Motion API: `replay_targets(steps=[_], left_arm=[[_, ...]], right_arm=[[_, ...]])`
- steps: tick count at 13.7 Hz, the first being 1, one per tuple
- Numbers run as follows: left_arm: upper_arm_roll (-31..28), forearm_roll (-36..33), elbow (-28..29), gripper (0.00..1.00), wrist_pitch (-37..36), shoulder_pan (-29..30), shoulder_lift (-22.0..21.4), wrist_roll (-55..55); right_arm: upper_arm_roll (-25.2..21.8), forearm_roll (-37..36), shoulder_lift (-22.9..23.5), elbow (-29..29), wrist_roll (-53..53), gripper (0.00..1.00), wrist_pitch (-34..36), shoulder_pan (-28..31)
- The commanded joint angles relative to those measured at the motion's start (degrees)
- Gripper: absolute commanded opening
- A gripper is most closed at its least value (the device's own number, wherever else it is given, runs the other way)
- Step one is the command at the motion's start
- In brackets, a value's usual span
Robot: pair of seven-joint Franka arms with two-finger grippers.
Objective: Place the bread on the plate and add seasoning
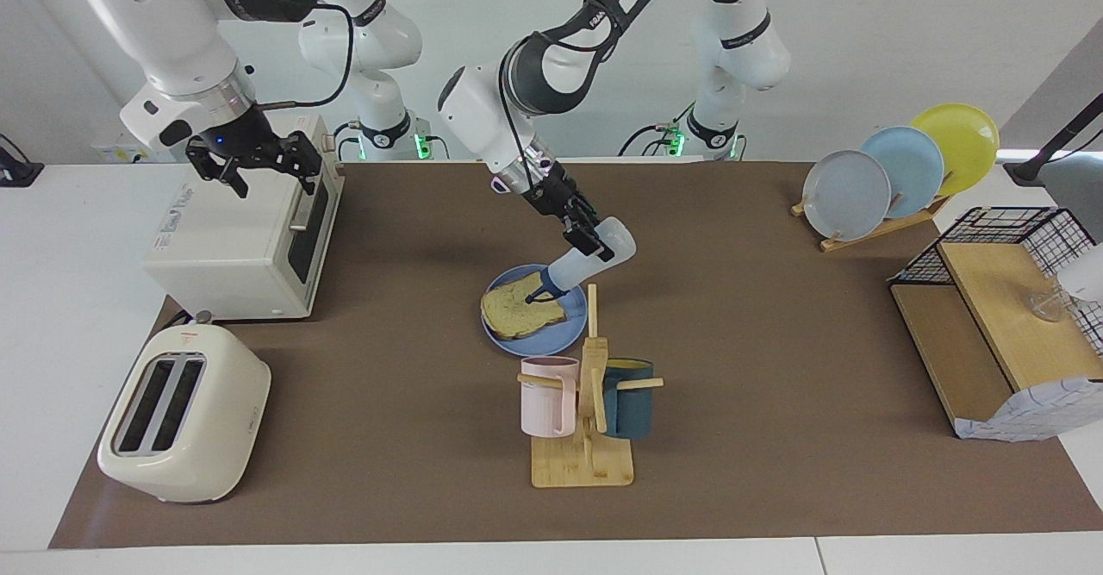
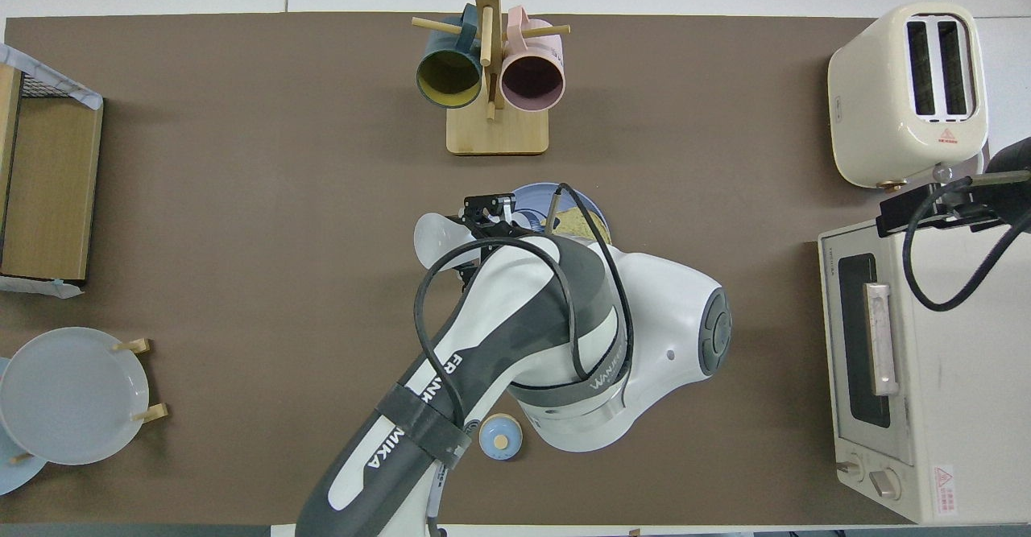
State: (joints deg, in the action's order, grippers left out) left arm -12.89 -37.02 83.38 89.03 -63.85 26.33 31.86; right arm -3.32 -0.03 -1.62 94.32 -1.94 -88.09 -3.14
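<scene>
Here, the right hand [image 1: 257,159] is held open over the toaster oven [image 1: 246,234]. At mid-tabletop, the bread [image 1: 520,309] is seen on the plate [image 1: 551,343]; the seasoning [image 1: 584,260] is clamped, tilted cap-down, in the left hand [image 1: 588,243].

Translucent plastic seasoning bottle [image 1: 593,259], speckled rough-crumbed bread [image 1: 520,309], smooth blue plate [image 1: 527,344], matt brown table cover [image 1: 775,342].

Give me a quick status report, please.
Left gripper shut on seasoning bottle, tipped over bread on plate. Right gripper open over oven. Nothing obstructing.
</scene>
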Motion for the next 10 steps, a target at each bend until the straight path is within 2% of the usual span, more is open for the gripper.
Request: replay_targets(steps=[1, 5, 6, 10], left_arm=[[-0.64, 0.20, -1.38, 0.00, 2.36, 3.19, 1.09, 0.22], [-0.73, 0.02, -0.77, 0.00, 2.99, 5.40, 1.01, -0.04], [-0.90, 0.02, 0.72, 0.00, 2.99, 5.84, -0.30, -0.05], [-0.91, 0.11, 14.06, 0.00, 10.88, 11.11, -14.08, 0.22]], right_arm=[[0.77, -0.06, -0.31, -0.27, -1.93, 1.00, -0.41, 1.03], [0.69, -0.06, -0.40, -0.10, -1.58, 1.00, -0.33, 1.29], [0.69, -0.06, -0.40, -0.10, -1.58, 1.00, -0.24, 1.21], [0.77, -0.06, -0.49, -0.01, -1.58, 1.00, -0.06, 1.20]])
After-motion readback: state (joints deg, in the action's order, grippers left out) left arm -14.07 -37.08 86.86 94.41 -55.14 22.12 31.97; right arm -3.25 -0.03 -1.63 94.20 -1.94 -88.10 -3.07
